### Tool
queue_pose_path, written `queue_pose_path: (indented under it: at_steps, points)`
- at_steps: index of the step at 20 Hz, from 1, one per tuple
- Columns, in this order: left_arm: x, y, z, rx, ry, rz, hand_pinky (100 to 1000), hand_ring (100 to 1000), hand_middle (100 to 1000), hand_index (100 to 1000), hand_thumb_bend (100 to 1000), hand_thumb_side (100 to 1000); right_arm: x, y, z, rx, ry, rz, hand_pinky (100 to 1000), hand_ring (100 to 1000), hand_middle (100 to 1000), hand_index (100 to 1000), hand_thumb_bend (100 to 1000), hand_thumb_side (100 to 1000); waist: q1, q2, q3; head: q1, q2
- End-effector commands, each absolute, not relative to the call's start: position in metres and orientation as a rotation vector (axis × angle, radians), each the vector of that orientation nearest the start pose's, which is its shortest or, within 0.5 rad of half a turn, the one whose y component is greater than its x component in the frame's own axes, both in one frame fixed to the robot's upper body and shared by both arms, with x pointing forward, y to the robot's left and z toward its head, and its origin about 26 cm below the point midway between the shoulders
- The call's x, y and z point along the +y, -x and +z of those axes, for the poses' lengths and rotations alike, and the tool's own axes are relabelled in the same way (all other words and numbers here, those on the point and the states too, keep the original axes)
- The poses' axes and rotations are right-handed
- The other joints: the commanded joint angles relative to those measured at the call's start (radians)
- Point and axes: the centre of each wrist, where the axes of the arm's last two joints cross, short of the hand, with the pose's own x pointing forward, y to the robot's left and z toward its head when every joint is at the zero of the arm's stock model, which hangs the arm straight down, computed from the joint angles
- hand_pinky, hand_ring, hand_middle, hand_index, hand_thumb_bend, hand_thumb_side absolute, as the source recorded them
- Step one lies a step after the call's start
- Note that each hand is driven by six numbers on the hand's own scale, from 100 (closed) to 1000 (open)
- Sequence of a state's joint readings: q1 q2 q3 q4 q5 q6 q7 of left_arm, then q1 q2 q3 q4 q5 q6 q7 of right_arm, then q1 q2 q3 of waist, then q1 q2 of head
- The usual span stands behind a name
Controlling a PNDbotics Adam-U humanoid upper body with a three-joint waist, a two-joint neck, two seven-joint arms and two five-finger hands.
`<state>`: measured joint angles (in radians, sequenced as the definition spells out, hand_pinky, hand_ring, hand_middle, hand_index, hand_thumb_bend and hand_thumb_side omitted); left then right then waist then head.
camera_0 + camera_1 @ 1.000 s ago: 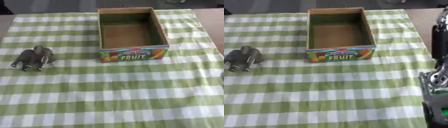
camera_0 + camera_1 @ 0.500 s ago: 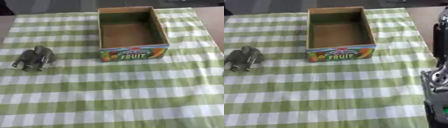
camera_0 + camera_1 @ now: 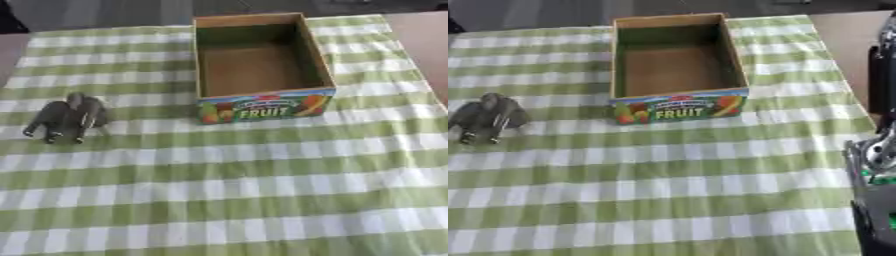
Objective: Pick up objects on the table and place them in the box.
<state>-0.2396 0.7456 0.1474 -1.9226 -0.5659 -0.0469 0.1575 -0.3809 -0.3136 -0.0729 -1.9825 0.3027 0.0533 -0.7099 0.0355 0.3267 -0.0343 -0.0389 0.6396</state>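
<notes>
A grey toy elephant (image 3: 66, 117) stands at the left of the green-and-white checked cloth (image 3: 245, 190). An open cardboard box (image 3: 260, 64) with a colourful FRUIT label on its front wall stands at the far middle, and nothing shows inside it. My right hand (image 3: 878, 155) shows only at the right edge of the right eye view, black with a silver joint, fingers pointing up and relaxed, holding nothing. It is far from both the elephant and the box. My left hand shows in no view.
The bare table top (image 3: 424, 35) shows beyond the cloth's right edge at the far right. A dark floor lies past the table's far edge.
</notes>
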Motion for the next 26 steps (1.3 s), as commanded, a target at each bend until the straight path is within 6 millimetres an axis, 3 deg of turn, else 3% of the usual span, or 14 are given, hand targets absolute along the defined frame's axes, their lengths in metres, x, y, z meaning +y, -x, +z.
queue_pose_path:
  at_steps: [1,3,5,6,7,8,10,15,20,26]
  points:
    - [0.375,-0.296,0.264,-1.926,-1.419,-1.072,744,767,770,902,212,578,-0.271,-0.305,0.233,-2.428,0.932,-0.372,790,655,674,797,100,660,0.001,-0.019,-0.001,0.001,0.005]
    - [0.380,-0.301,0.271,-1.835,-1.442,-1.216,753,773,768,901,233,587,-0.271,-0.305,0.233,-2.427,0.934,-0.369,790,655,674,797,100,660,0.002,-0.019,0.000,0.001,0.006]
    - [0.383,-0.306,0.281,-1.771,-1.463,-1.333,762,776,749,890,312,652,-0.271,-0.305,0.233,-2.424,0.934,-0.364,790,655,673,797,100,646,0.004,-0.019,0.001,0.000,0.006]
    - [0.384,-0.309,0.286,-1.737,-1.475,-1.385,762,775,745,889,404,770,-0.271,-0.305,0.232,-2.423,0.933,-0.361,790,655,674,797,100,660,0.005,-0.020,0.001,-0.002,0.006]
    - [0.385,-0.311,0.291,-1.703,-1.487,-1.428,762,774,739,885,456,827,-0.271,-0.305,0.232,-2.423,0.931,-0.358,790,655,673,797,100,660,0.006,-0.021,0.002,-0.004,0.006]
    - [0.386,-0.314,0.295,-1.672,-1.504,-1.464,763,774,726,876,531,865,-0.270,-0.305,0.232,-2.423,0.928,-0.355,790,655,673,797,100,661,0.007,-0.021,0.002,-0.005,0.006]
    - [0.385,-0.318,0.302,-1.601,-1.547,-1.548,768,779,722,879,581,900,-0.270,-0.305,0.232,-2.423,0.923,-0.349,790,655,673,796,100,661,0.008,-0.022,0.000,-0.002,0.004]
    - [0.380,-0.334,0.305,-1.467,-1.520,-1.731,801,810,748,915,629,864,-0.269,-0.305,0.230,-2.417,0.917,-0.338,790,654,673,796,100,660,0.013,-0.025,-0.003,0.006,0.000]
    - [0.376,-0.347,0.306,-1.353,-1.466,-1.874,829,839,777,953,714,758,-0.269,-0.305,0.229,-2.413,0.911,-0.327,790,654,673,793,100,659,0.017,-0.027,-0.006,0.008,-0.003]
    - [0.379,-0.366,0.307,-1.296,-1.289,-1.913,858,863,829,986,657,557,-0.268,-0.304,0.227,-2.403,0.907,-0.324,790,653,672,792,100,657,0.015,-0.028,-0.008,0.003,-0.001]
